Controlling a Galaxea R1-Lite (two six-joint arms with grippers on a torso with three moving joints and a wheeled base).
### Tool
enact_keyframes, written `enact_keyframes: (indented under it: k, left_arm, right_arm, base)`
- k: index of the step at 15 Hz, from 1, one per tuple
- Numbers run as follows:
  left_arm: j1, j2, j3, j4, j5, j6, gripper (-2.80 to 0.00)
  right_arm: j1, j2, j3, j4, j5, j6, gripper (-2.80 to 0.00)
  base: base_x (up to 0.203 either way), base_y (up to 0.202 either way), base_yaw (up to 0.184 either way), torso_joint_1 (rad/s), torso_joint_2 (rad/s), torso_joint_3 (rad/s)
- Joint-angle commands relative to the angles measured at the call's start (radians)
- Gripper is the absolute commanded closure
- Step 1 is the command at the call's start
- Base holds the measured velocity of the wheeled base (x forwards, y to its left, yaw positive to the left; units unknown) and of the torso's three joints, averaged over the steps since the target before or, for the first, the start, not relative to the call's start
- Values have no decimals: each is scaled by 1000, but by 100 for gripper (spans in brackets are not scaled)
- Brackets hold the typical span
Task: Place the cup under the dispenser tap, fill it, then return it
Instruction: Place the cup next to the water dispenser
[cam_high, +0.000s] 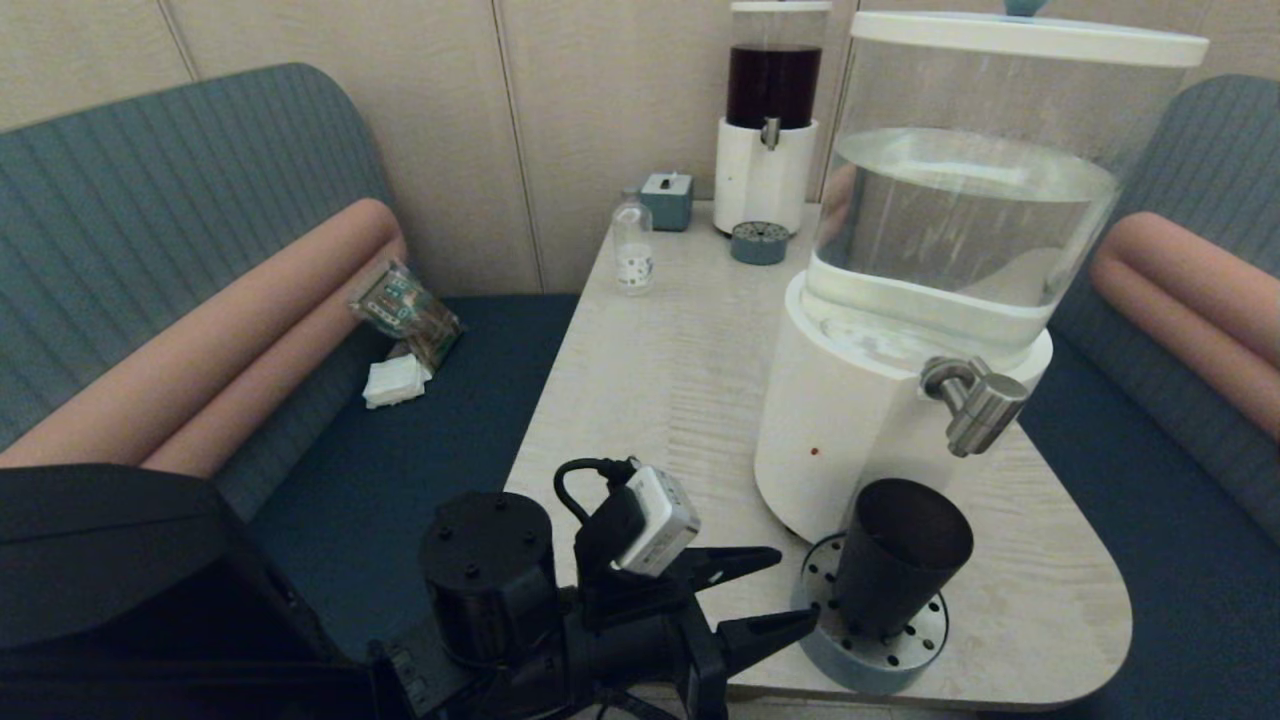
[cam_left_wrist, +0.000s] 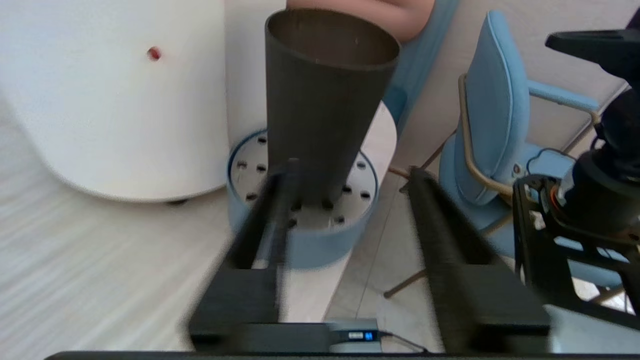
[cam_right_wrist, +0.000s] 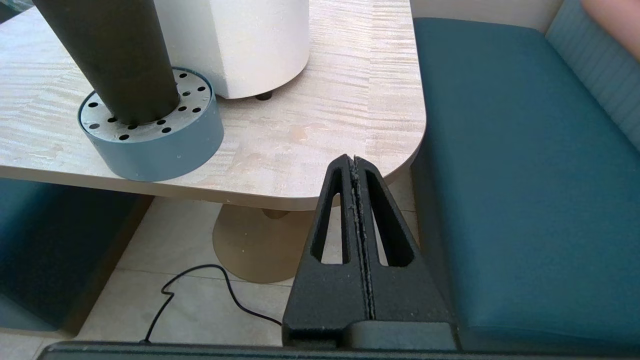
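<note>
Here I see my left hand (cam_high: 795, 592) spread wide, just left of the dark tapered plastic cup (cam_high: 897, 557) on the round perforated blue-grey drip tray (cam_high: 925, 640) at the desk's (cam_high: 660, 370) near edge; my right hand (cam_right_wrist: 353, 161), fingers pressed together, hangs off that edge.

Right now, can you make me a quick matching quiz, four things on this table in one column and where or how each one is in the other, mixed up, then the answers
Things:
1. cup
2. dispenser tap
3. left gripper
4. small clear bottle

States:
A. open, beside the drip tray
B. standing on the perforated drip tray
C. far side of the table, near the wall
D. sticking out above the cup

Pairs: 1-B, 2-D, 3-A, 4-C
</note>
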Motion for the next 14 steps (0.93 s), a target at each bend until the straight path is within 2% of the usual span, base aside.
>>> enact_keyframes:
  k: [1,7,14]
  left_arm:
    - [-16,60,-57,-7,0,-3,-280]
    - [-91,215,-226,-9,57,-38,-280]
    - [-93,221,-224,-12,64,-39,-280]
  right_arm:
    - [0,0,0,0,0,0,0]
    - [0,0,0,0,0,0,0]
    - [0,0,0,0,0,0,0]
  base:
    - [0,0,0,0,0,0]
    - [0,0,0,0,0,0]
    - [0,0,0,0,0,0]
